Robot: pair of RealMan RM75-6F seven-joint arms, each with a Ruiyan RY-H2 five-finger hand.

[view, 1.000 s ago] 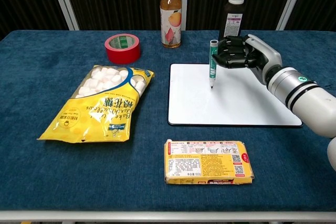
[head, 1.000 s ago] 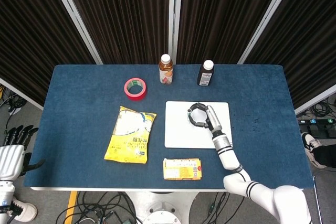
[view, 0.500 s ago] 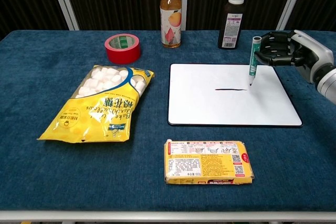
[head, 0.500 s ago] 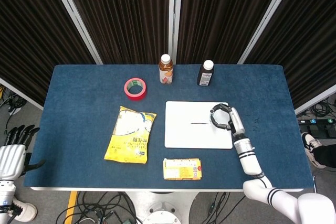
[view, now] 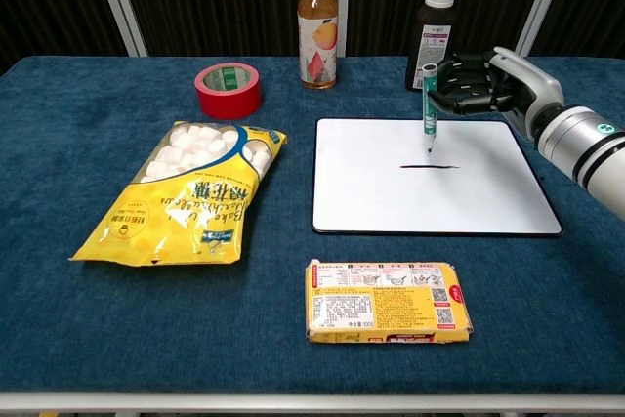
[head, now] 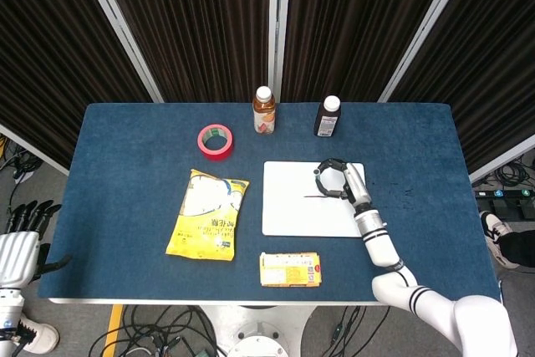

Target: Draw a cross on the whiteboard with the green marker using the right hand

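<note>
My right hand point(view: 485, 83) grips the green marker point(view: 429, 108) upright, its tip just above the far side of the line point(view: 430, 166) on the whiteboard point(view: 430, 202).

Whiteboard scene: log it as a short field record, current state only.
whiteboard: flat on the table, one horizontal stroke drawn
cross: vertical stroke not yet drawn
green marker: upright, tip just above the stroke
right hand: grips the marker
left hand: off the table's left edge, holds nothing, fingers apart
</note>
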